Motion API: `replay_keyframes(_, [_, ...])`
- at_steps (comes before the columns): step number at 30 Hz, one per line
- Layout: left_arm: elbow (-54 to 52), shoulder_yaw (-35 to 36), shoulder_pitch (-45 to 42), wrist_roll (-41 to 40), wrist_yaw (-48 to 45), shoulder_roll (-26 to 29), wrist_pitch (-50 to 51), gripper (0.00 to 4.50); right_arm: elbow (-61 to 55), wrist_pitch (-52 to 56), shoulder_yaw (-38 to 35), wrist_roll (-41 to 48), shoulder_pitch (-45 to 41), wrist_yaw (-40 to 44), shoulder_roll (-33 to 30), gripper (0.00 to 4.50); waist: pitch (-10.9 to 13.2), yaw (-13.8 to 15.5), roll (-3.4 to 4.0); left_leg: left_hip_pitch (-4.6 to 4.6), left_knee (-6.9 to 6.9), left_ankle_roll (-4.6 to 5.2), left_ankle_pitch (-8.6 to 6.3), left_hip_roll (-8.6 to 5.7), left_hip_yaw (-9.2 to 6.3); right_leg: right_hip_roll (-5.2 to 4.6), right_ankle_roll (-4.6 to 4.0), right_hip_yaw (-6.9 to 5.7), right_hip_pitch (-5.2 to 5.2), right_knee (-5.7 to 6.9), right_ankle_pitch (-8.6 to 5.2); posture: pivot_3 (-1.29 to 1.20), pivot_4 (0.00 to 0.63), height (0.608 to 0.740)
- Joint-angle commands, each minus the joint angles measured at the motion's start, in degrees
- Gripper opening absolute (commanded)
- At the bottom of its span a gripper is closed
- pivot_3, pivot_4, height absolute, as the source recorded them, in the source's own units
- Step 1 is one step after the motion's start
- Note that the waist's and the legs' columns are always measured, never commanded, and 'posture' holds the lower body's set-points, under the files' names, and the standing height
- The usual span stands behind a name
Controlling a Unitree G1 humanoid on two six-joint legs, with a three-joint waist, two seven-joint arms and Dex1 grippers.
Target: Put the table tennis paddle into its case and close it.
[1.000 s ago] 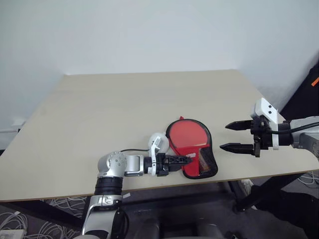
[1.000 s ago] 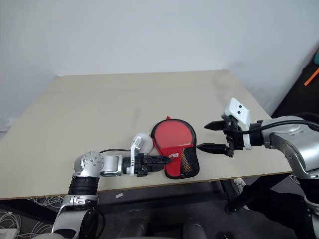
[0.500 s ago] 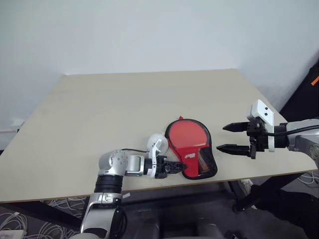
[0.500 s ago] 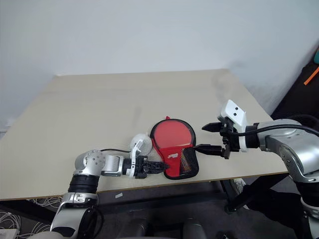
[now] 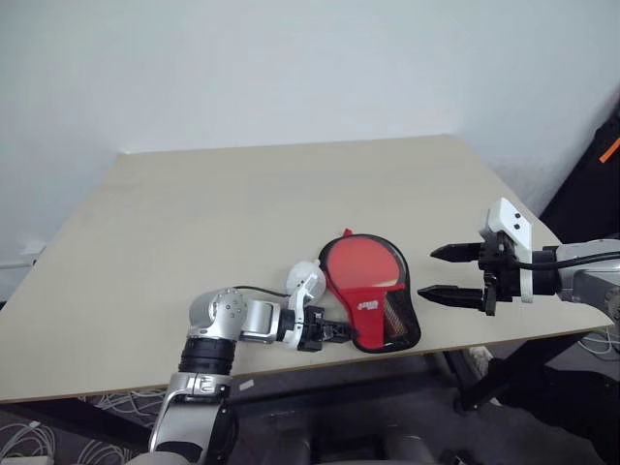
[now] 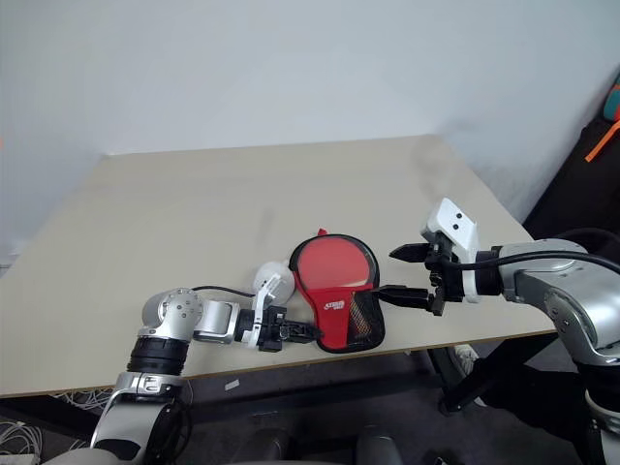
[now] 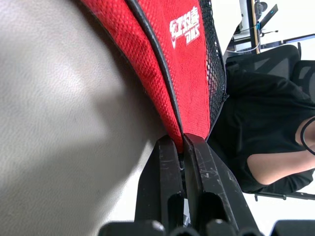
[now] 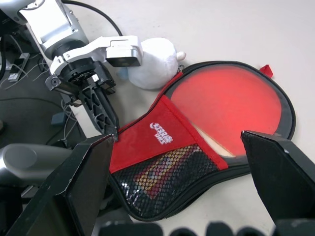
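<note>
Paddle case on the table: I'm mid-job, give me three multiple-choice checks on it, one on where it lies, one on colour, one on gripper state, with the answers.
1. Where does the case lie on the table?
A. Near the front edge, between the two grippers
B. At the far edge by the wall
C. At the far left corner

2. What colour is the case's panel with white print?
A. Blue
B. Red
C. Yellow

3. How does the left gripper stand?
A. Wide open above the case
B. Shut on the case's corner
C. Shut on a white ball

Answers:
1 A: in the head views the case sits close to the near edge, with the left gripper at its one side and the right gripper at the other.
2 B: the right wrist view shows white print on red fabric.
3 B: the left wrist view shows both fingers pressed together on the case's red tip.
</note>
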Motion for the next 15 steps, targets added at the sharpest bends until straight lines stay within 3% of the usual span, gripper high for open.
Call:
replay_keyframes(1, [-0.17,-1.72,4.45,-4.97,4.28,3.47,2.54,0.03,-1.78,-0.04,-1.96,0.99,-0.09,-0.79,0.35,4.50,-0.01,-0.29,0.02,-0.03,-0.02,0.02,0.01,0.04,0.01,0.03,0.00,0.02,-0.01,0.00,0.00,0.00,0.000,0.740])
replay_keyframes(10, [-12.94,-6.10,14.11,-36.77,17.39,18.66,2.54,0.03,-1.29,-0.40,-0.56,1.24,-0.25,-1.41,1.30,4.50,0.10,-1.85,-0.13,-0.08,-0.22,-0.09,-0.06,0.25,0.05,0.17,-0.20,0.12,-0.22,0.10,-0.14,0.00,0.000,0.740])
replay_keyframes(15, [-14.14,-6.89,16.08,-48.63,26.17,22.57,1.48,0.03,0.07,-0.66,0.77,0.82,-2.04,-1.02,2.27,4.50,0.25,-1.42,-0.27,-0.08,-0.11,-0.08,-0.06,0.20,0.05,0.09,-0.22,0.10,-0.22,0.10,-0.15,0.00,0.000,0.740])
